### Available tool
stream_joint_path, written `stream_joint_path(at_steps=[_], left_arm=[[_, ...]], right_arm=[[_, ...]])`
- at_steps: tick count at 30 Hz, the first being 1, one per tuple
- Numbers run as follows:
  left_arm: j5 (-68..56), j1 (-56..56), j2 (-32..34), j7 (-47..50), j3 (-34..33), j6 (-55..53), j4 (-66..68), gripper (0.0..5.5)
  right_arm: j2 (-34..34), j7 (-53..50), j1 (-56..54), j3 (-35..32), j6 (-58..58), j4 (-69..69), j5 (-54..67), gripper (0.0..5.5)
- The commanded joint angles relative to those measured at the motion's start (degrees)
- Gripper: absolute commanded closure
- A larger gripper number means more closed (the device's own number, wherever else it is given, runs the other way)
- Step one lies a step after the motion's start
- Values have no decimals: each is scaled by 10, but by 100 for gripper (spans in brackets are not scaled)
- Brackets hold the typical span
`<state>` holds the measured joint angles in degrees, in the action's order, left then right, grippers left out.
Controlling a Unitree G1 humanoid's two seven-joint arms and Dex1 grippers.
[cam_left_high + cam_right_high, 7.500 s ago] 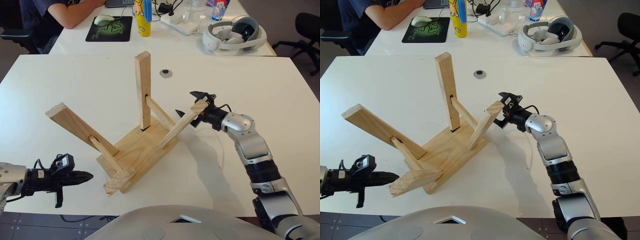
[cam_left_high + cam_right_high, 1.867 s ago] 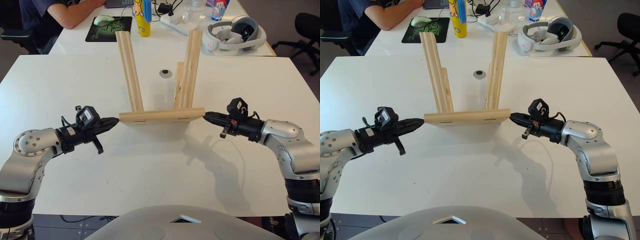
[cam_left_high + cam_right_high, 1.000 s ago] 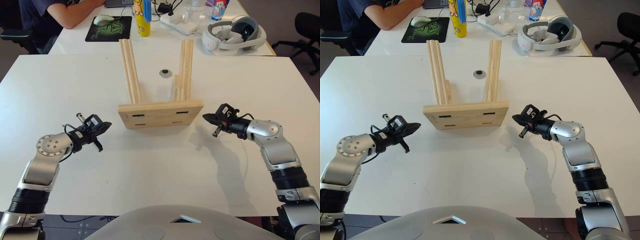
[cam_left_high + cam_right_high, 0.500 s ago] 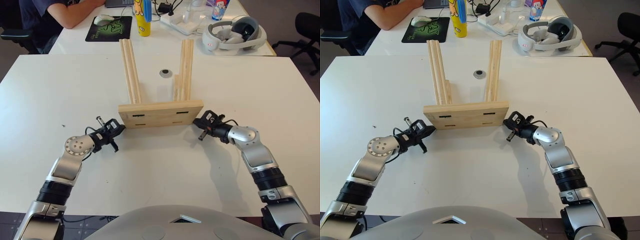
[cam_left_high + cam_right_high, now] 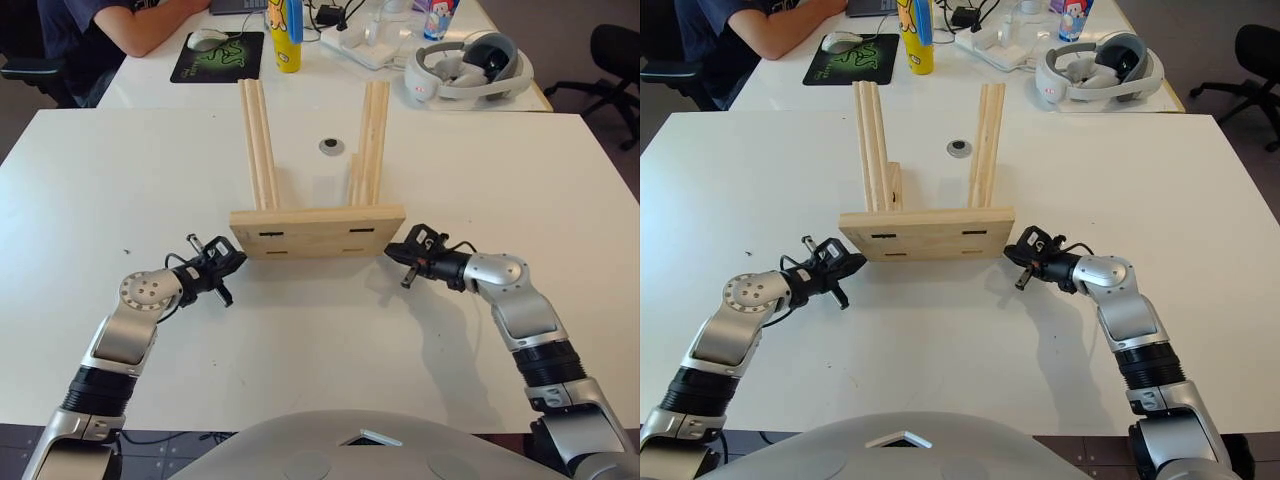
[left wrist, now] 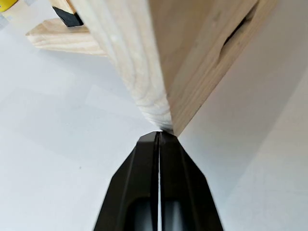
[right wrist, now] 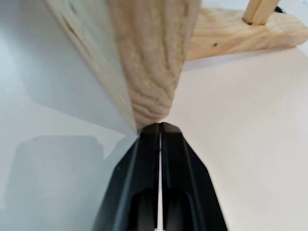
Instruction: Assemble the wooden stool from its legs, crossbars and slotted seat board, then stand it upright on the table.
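Touching the grainy wooden stool (image 5: 318,230): tapered black fingers (image 6: 129,177), pressed together.

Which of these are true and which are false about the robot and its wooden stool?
1. The stool stands upright on its legs. False: it lies on its side on the table, legs pointing away from the robot.
2. Both grippers are shut. True: left gripper, right gripper.
3. The left gripper's tip meets a lower corner of the seat board. True.
4. The right gripper grips one leg. False: it grips nothing; its tip meets the seat board's other lower corner.
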<state>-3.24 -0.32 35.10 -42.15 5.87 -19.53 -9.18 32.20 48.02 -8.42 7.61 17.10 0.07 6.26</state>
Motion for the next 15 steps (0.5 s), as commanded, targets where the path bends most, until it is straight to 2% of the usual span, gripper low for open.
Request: stream_joint_path(at_steps=[1, 8, 15], left_arm=[[-71, -20, 14, -49, -16, -34, -110, 550], [-121, -46, 41, -56, -65, -91, -180, 550], [-177, -113, 36, -49, -104, -153, -247, 550]], right_arm=[[-5, 39, -29, -35, 45, -95, 97, 548], [36, 69, -48, -79, 143, -212, 202, 548], [46, 69, -79, -104, 182, -234, 251, 548]])
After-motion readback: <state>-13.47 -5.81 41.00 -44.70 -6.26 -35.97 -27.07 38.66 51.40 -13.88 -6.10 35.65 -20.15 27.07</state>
